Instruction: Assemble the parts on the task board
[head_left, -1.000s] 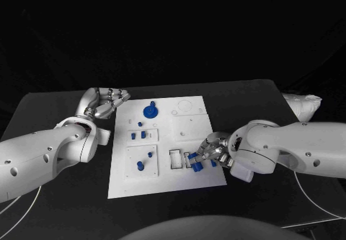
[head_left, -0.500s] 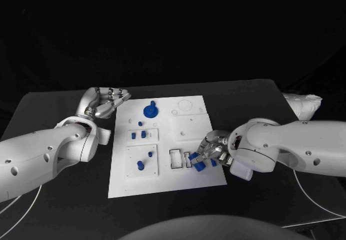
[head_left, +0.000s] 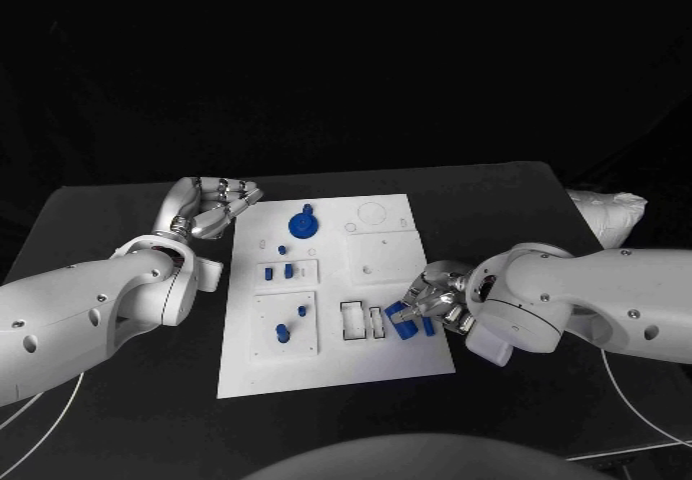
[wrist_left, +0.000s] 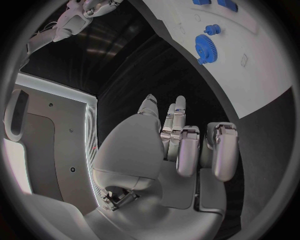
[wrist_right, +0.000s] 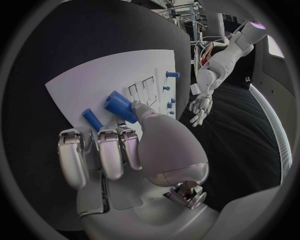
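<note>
The white task board (head_left: 335, 352) lies mid-table. My right hand (head_left: 433, 297) hovers at its near right edge and pinches a blue block (head_left: 397, 313), also visible as the blue block (wrist_right: 122, 107), just right of two empty rectangular slots (head_left: 352, 318). A second blue piece (head_left: 427, 325) lies under the fingers (wrist_right: 100, 150). A blue gear (head_left: 302, 223) sits at the board's far end, small blue parts (head_left: 277, 270) mid-left, and two blue pegs (head_left: 283, 331) near left. My left hand (head_left: 216, 205) rests off the far left corner, fingers loosely bent, holding nothing.
The black table (head_left: 116, 400) surrounds the board on every side. A white crumpled object (head_left: 613, 212) lies at the table's right edge. My left forearm (head_left: 87, 310) runs along the board's left side.
My right hand has shifted a little to the right and away with the blue block, which sits no higher over the board's right edge. The left hand has not moved.
</note>
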